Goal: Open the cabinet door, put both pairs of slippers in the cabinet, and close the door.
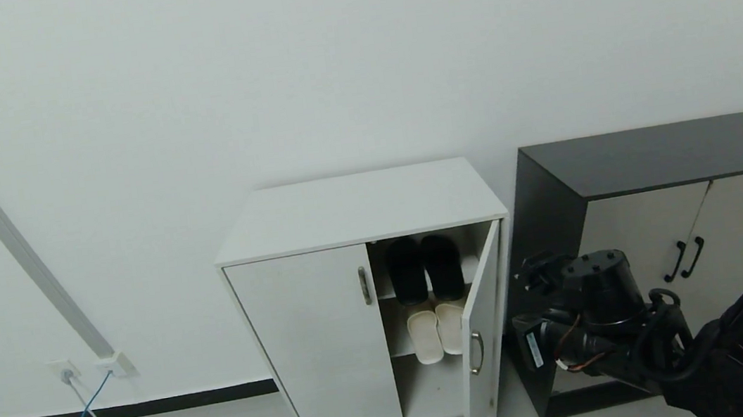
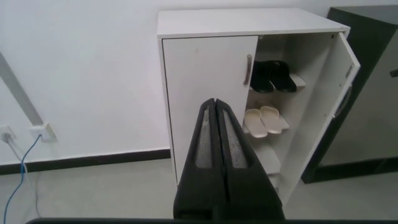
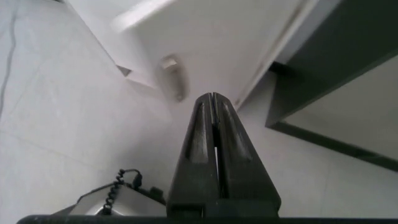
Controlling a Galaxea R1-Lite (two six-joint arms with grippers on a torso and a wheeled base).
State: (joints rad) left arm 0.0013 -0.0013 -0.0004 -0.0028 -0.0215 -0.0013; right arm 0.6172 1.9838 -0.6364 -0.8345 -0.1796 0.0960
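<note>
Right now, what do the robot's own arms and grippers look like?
The left gripper and right gripper each have two long black fingers that taper to a point, with grey recessed panels. The right arm is black, with a rounded joint housing, looping black cables, a thin orange wire and a white label.

No legible text, labels, numbers anywhere, cabinet (image 1: 357,210) included.

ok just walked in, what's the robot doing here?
Both pairs are already in the white cabinet: black slippers on the upper shelf, white slippers below. Its right door stands open. The right tool, shut and empty, is near that door's handle; the left tool, also shut, faces the cabinet. Only closing is left.
</note>
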